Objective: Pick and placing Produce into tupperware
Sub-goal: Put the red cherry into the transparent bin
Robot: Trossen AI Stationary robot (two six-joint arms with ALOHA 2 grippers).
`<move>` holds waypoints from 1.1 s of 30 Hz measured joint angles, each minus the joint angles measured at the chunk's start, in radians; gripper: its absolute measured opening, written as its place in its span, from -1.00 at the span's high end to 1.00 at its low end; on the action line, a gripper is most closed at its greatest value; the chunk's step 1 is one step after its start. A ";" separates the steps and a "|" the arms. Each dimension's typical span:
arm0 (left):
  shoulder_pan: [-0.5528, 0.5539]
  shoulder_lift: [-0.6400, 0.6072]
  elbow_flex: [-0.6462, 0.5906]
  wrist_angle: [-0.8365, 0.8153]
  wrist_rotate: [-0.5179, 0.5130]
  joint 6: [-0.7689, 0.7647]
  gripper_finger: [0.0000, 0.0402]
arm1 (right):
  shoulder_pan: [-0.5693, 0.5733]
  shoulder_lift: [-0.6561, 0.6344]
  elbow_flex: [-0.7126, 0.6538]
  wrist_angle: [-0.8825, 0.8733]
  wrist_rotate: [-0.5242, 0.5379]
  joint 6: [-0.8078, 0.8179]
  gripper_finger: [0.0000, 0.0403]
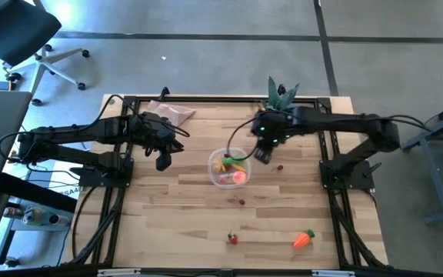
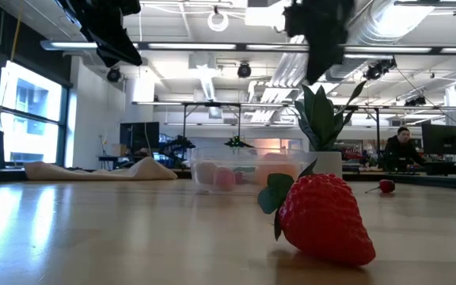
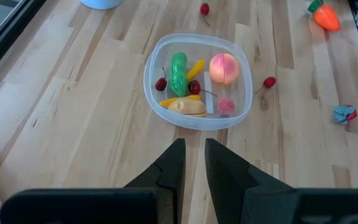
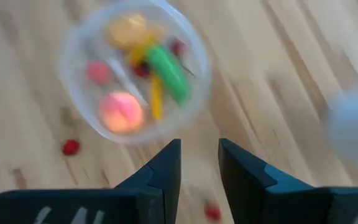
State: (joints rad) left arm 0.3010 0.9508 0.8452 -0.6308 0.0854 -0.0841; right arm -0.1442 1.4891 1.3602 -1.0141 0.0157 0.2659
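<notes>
The clear round tupperware (image 1: 215,175) stands at mid-table. It holds a green pepper (image 3: 178,73), an orange ball (image 3: 224,68), a tan piece (image 3: 187,107) and small red and yellow pieces. A carrot (image 1: 304,239) and a strawberry (image 1: 233,238) lie near the table's front edge. Two small red pieces (image 1: 241,201) (image 1: 280,167) lie on the wood beside the container. My right gripper (image 1: 261,155) hangs above the container's right rim, open and empty. My left gripper (image 1: 162,161) waits raised to the container's left, shut on nothing.
A spiky green plant in a white pot (image 1: 281,94) stands at the far edge behind my right arm. A beige cloth (image 1: 171,113) lies at the far left. Black frame rails (image 1: 121,154) run along the table's sides. A small red piece and the strawberry lie between the container and the front edge.
</notes>
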 joint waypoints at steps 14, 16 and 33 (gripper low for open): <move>0.000 0.000 0.000 0.000 0.000 0.000 0.75 | 0.052 -0.098 -0.188 -0.230 -0.014 -0.056 0.51; 0.000 0.000 0.000 0.000 0.000 0.000 0.75 | 0.054 -0.128 -0.310 -0.151 -0.064 -0.093 0.51; 0.000 0.000 0.000 0.000 0.000 0.000 0.75 | 0.045 -0.212 -0.624 0.161 0.005 -0.534 0.51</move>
State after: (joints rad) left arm 0.3008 0.9508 0.8452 -0.6308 0.0853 -0.0838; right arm -0.0990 1.2773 0.7363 -0.8534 0.0207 -0.2685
